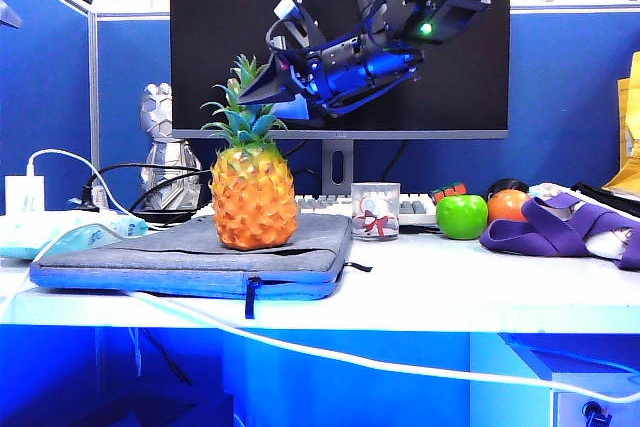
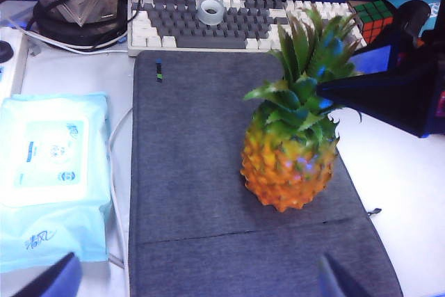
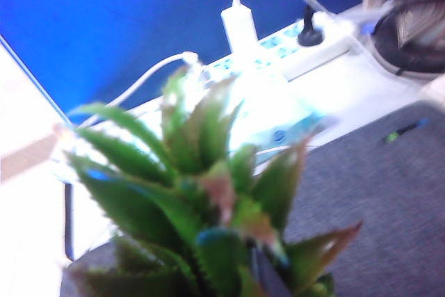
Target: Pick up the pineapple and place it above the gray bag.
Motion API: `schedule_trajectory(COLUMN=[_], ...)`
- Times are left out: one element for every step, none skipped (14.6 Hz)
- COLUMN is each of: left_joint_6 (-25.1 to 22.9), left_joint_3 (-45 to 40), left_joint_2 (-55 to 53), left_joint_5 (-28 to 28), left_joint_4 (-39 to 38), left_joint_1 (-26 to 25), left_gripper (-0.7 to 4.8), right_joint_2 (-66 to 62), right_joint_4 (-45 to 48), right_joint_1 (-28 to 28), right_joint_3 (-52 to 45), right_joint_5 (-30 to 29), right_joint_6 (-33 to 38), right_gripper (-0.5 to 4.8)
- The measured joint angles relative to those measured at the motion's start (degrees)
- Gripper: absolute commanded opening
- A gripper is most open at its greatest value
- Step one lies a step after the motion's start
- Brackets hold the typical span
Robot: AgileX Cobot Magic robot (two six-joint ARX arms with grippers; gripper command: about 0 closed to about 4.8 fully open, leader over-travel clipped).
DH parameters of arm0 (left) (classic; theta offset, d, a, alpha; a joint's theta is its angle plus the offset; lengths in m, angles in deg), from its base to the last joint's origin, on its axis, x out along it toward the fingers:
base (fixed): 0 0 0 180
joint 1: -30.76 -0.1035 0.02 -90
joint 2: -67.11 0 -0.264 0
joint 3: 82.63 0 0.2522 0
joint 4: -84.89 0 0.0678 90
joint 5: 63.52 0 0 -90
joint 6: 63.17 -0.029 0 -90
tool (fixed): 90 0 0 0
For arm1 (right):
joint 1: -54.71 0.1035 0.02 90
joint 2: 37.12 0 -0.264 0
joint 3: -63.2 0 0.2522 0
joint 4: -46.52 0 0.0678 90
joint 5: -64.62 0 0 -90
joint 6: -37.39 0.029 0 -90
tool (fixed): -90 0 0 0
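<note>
The pineapple [image 1: 252,197] stands upright on the gray bag [image 1: 180,247], towards the bag's right end, orange body down and green crown up. My right gripper [image 1: 262,97] reaches in from the upper right and is at the crown, its fingers slightly parted around the top leaves. In the right wrist view the crown [image 3: 201,193] fills the frame, blurred, with one dark finger [image 3: 268,277] among the leaves. The left wrist view looks down on the pineapple [image 2: 288,165] and the bag [image 2: 201,172]. My left gripper [image 2: 198,290] hovers open above the bag's near end, holding nothing.
A keyboard [image 2: 208,26] with a tape roll [image 2: 211,12] lies behind the bag, a Rubik's cube [image 2: 372,15] beside it. A wet-wipes pack [image 2: 49,172] and a white cable [image 1: 330,352] are on the left. A glass jar [image 1: 376,211], green apple [image 1: 461,216], orange fruit [image 1: 507,205] and purple straps [image 1: 560,227] are on the right.
</note>
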Motion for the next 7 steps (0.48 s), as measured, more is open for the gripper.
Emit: schedule_trajectory(left_joint_6=[0.0, 0.02, 0.09, 0.48, 0.7, 0.87, 0.9], left_joint_3=[0.0, 0.0, 0.0, 0.0, 0.0, 0.0, 0.0], left_joint_2=[0.0, 0.0, 0.0, 0.0, 0.0, 0.02, 0.0], left_joint_5=[0.0, 0.02, 0.07, 0.07, 0.11, 0.31, 0.33], left_joint_4=[0.04, 0.04, 0.04, 0.04, 0.04, 0.07, 0.09], left_joint_1=[0.0, 0.0, 0.0, 0.0, 0.0, 0.0, 0.0], left_gripper=[4.79, 4.79, 4.79, 4.79, 4.79, 4.79, 4.79], right_joint_2=[-0.11, -0.09, -0.09, 0.07, 0.2, 0.42, 0.59], right_joint_4=[0.52, 1.16, 1.6, 1.75, 1.7, 1.92, 2.45], right_joint_1=[0.0, 0.0, 0.0, 0.0, 0.0, 0.02, 0.02], right_joint_3=[-0.02, -0.02, 0.0, 0.0, 0.0, 0.0, 0.0], right_joint_5=[0.0, -0.02, -0.04, 0.0, 0.0, 0.02, 0.04], right_joint_6=[1.01, 2.1, 2.97, 3.48, 3.5, 3.8, 4.04], right_gripper=[3.16, 3.64, 3.69, 3.69, 3.3, 2.37, 2.51])
